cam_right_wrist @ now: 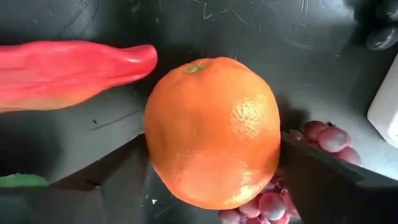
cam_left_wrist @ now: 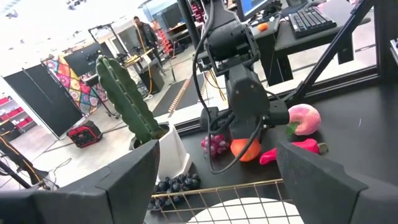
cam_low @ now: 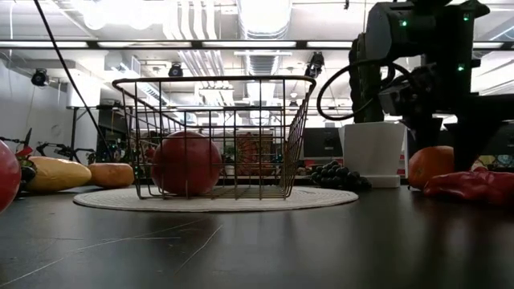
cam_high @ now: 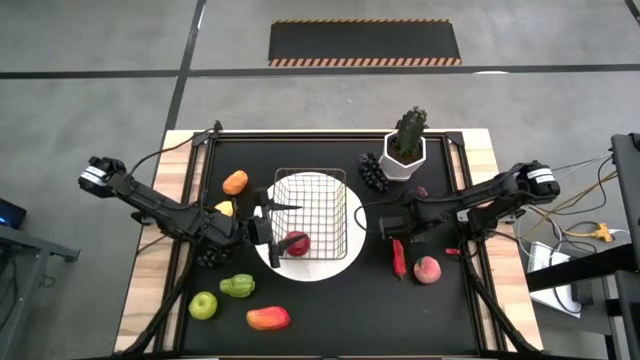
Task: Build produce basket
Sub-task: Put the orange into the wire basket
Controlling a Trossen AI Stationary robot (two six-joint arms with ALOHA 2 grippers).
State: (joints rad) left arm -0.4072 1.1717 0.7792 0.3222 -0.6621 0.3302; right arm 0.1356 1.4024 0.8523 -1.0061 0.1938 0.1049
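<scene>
RIGHT GRIPPER [cam_right_wrist: 211, 180]: jaws spread wide around orange [cam_right_wrist: 212, 132], right of centre, no firm hold seen | LEFT GRIPPER [cam_high: 262, 222]: open, empty, at basket [cam_high: 310, 212] | BASKET: mid-frame on plate [cam_high: 352, 250], apple [cam_high: 297, 243] inside | RISK: round orange could roll toward chili [cam_right_wrist: 68, 71] under off-centre closing
</scene>
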